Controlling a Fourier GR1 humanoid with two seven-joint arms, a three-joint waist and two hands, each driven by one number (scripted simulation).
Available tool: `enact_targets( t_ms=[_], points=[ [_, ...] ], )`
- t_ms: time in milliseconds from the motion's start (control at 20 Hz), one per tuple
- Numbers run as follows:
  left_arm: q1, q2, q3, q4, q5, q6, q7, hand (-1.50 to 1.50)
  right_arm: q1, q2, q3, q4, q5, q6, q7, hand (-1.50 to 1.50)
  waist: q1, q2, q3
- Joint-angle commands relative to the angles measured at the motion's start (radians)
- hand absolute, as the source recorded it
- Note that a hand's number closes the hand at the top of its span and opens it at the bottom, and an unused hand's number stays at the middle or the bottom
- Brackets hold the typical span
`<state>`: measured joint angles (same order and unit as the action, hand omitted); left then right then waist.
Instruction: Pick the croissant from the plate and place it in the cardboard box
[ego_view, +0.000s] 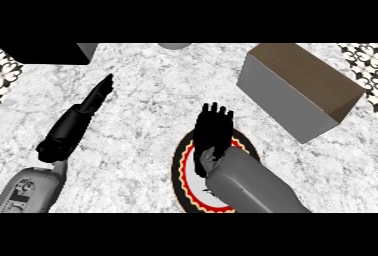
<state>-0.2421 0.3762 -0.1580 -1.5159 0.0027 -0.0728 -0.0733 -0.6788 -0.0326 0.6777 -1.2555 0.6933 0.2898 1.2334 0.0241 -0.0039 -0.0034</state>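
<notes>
My right hand hangs over the plate, a round plate with a black rim, a red and yellow band and a white centre. Its fingers point away from me and down, and hand and forearm cover most of the plate. The croissant is hidden; I cannot tell whether the hand holds it. The cardboard box stands at the upper right, grey outside and brown inside, its opening tilted up and right. My left hand rests at the left with straight fingers pointing away, holding nothing.
A black block fills the upper left corner. A grey round object shows at the top edge. Patterned tiles border the marble counter at both sides.
</notes>
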Motion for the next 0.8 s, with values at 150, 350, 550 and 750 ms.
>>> enact_targets(
  t_ms=[150, 350, 550, 750],
  points=[
    [-0.028, -0.021, -0.007, 0.014, -0.025, 0.015, 0.027, 0.0, -0.081, 0.031, 0.001, 0.089, -0.007, 0.047, 0.253, -1.5, -0.011, -0.001, 0.001],
    [0.023, -0.01, 0.016, 0.026, -0.001, -0.014, -0.051, 0.0, -0.063, 0.031, 0.032, 0.141, -0.022, 0.017, 0.253, -1.5, 0.001, 0.001, 0.001],
    [-0.004, -0.01, 0.019, -0.009, 0.005, -0.013, 0.029, 0.0, -0.102, 0.031, 0.008, 0.188, -0.016, 0.039, 0.253, -1.5, -0.002, -0.001, 0.002],
    [0.035, -0.001, 0.017, -0.033, -0.017, -0.011, 0.006, 0.0, -0.047, 0.031, 0.033, 0.2, -0.018, 0.013, 0.253, -1.5, -0.005, -0.002, 0.002]
  ],
)
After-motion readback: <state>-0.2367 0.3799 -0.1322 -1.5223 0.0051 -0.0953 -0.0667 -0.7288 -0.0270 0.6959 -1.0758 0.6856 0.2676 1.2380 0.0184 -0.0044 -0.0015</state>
